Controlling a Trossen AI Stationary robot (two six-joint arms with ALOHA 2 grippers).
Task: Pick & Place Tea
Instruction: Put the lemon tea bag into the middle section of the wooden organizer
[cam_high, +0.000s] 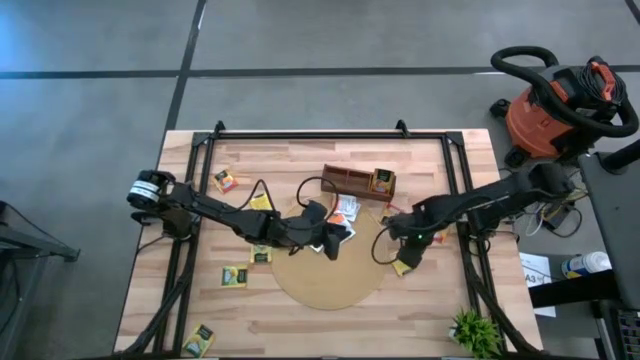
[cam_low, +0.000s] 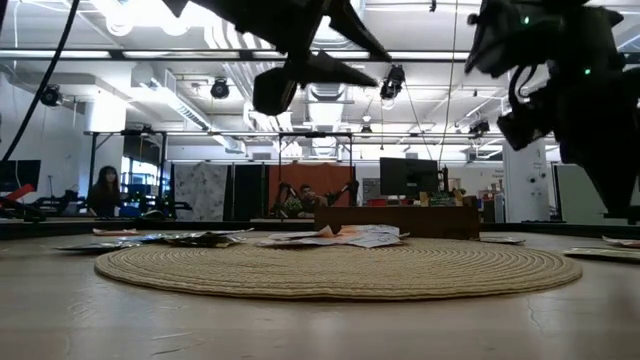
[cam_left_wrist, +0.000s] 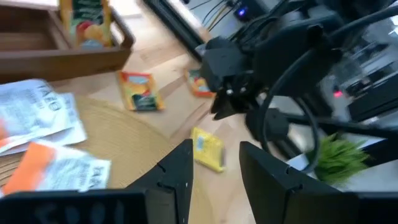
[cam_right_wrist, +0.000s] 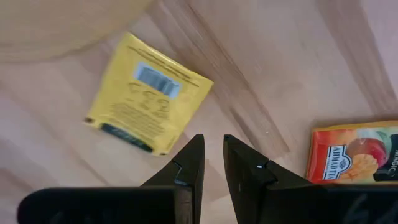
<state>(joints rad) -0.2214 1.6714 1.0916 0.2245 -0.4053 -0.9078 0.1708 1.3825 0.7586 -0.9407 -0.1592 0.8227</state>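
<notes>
A yellow tea sachet (cam_right_wrist: 149, 93) lies flat on the wooden table just off the round mat's (cam_high: 330, 280) right edge (cam_high: 403, 267). My right gripper (cam_right_wrist: 213, 155) points down beside it, above the table, fingers a narrow gap apart with nothing between them. An orange sachet (cam_right_wrist: 354, 152) lies on its other side. My left gripper (cam_left_wrist: 214, 168) hovers open and empty over the mat, facing the yellow sachet (cam_left_wrist: 208, 149) and the right arm. White and orange sachets (cam_left_wrist: 43, 137) lie by it. More sachets (cam_high: 235, 277) are scattered on the table's left.
The long wooden box (cam_high: 350, 180) stands at the far middle with a sachet (cam_high: 381, 181) upright in its right end. Black frame rails (cam_high: 462, 190) run along the table's sides. A small green plant (cam_high: 475, 330) stands at the near right corner. A vacuum (cam_high: 555, 100) stands off the table.
</notes>
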